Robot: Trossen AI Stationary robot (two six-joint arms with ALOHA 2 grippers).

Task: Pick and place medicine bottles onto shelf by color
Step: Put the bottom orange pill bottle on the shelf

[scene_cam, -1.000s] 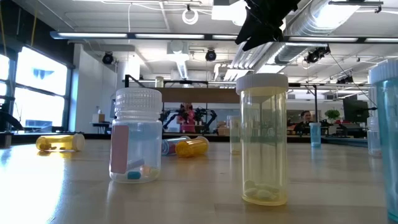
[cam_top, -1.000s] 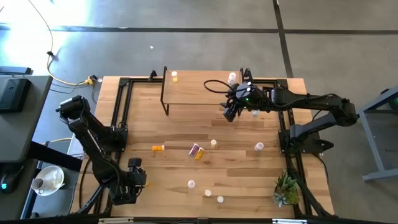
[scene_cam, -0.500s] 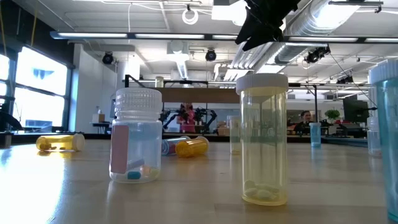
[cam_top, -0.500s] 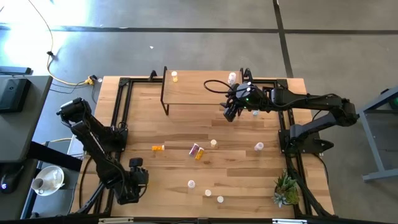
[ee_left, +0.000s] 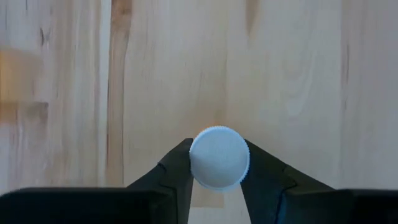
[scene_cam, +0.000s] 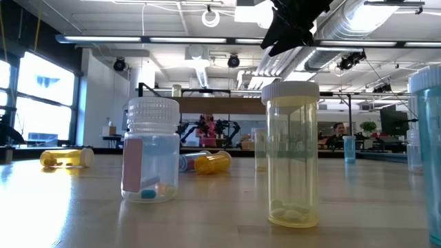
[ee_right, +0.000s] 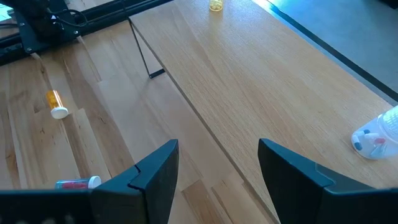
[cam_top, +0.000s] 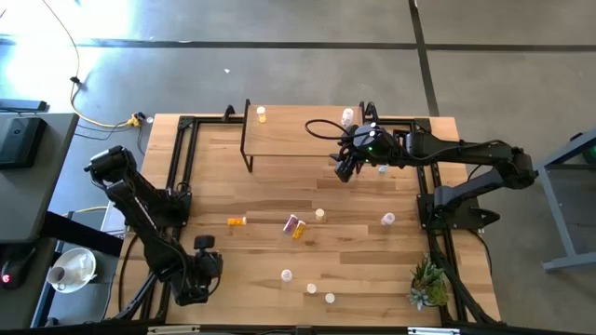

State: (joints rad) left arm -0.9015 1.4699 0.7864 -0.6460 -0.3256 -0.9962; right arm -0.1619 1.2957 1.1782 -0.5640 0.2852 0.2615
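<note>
Left hand (ee_left: 217, 186) is clamped on a bottle (ee_left: 219, 157): white cap seen from above, one finger (ee_left: 175, 174) on each side of it, touching. Bottle body is hidden under the cap, so colour can't be told here. This hand sits low at the near left corner of the surface (cam_top: 279, 200), well apart from the shelf (cam_top: 298, 135).

Step in hand, as I judge it: the grasp is just made and a lift is next. To do it well, pull straight up before any sideways travel, since the grip is on a small round cap and a tilt could let it twist out. Check colour once it's raised, then carry it across to the matching bottle on the shelf.

Right hand (ee_right: 217, 165) is about half open, nothing between its fingers, hovering over the shelf's right end. Ahead of it on the board lie a whitish bottle (ee_right: 377, 137) to one side and a yellowish bottle (ee_right: 216, 5) at the far end. An orange bottle (ee_right: 55, 102) lies on the surface beyond the shelf edge.

Risk: the long carry passes other loose bottles mid-surface, so keep height.
</note>
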